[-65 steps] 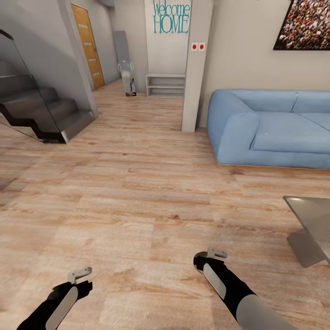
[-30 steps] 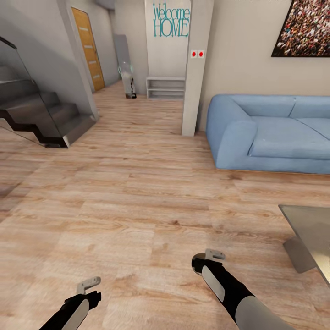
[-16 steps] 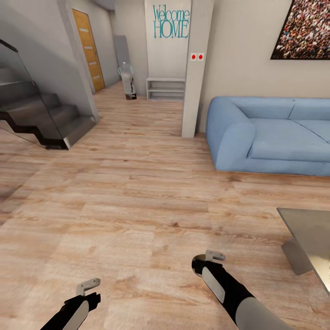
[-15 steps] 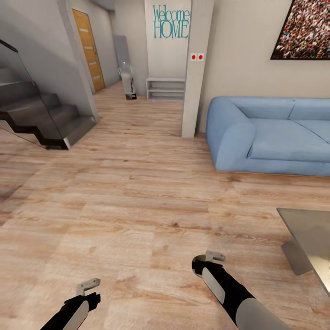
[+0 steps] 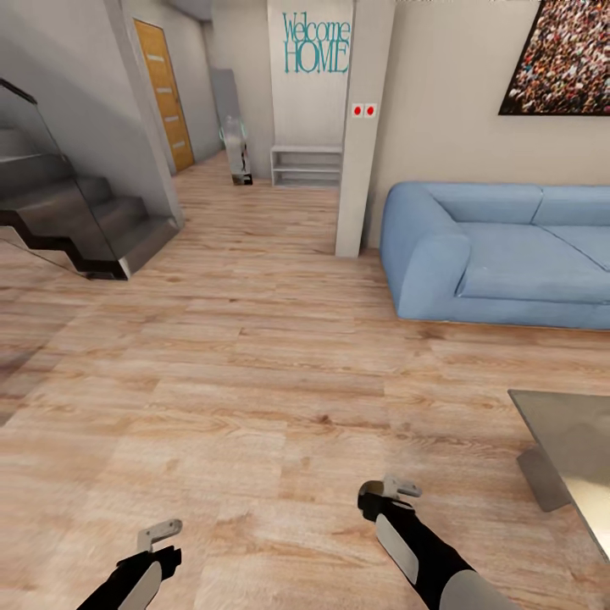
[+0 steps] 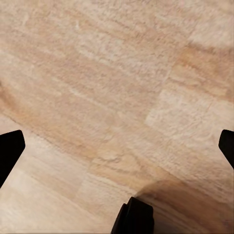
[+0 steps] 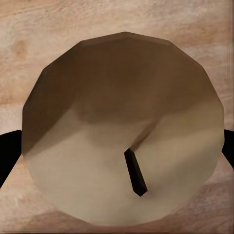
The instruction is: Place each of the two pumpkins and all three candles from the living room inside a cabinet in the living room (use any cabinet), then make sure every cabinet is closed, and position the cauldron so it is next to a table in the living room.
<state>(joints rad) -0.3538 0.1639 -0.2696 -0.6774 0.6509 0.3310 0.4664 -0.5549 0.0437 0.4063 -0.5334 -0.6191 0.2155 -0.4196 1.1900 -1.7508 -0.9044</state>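
A cream-beige candle (image 7: 122,97) with a short black wick sits between the fingers (image 7: 7,151) of my right gripper (image 7: 117,151), which is shut on it above the wood floor. In the head view the right gripper (image 5: 390,489) hangs low at centre right. My left gripper (image 5: 159,534) hangs at the lower left. In the left wrist view the left gripper (image 6: 117,148) is open, with bare floor between its fingers (image 6: 9,151). A corner of the glossy grey table (image 5: 568,424) shows at the right edge. The pumpkins, the cabinet and the cauldron are out of view.
A blue sofa (image 5: 500,254) stands at the right against the wall, beside a pale pillar (image 5: 360,144). Dark stairs (image 5: 76,220) rise at the left. A hallway with a low grey shelf (image 5: 307,163) and an orange door (image 5: 161,89) lies ahead. Wood floor (image 5: 254,364) stretches in front of me.
The whole view has shifted a little, so the camera moved; more of the table corner shows. My left gripper sits lower in the picture. The right gripper still holds the candle.
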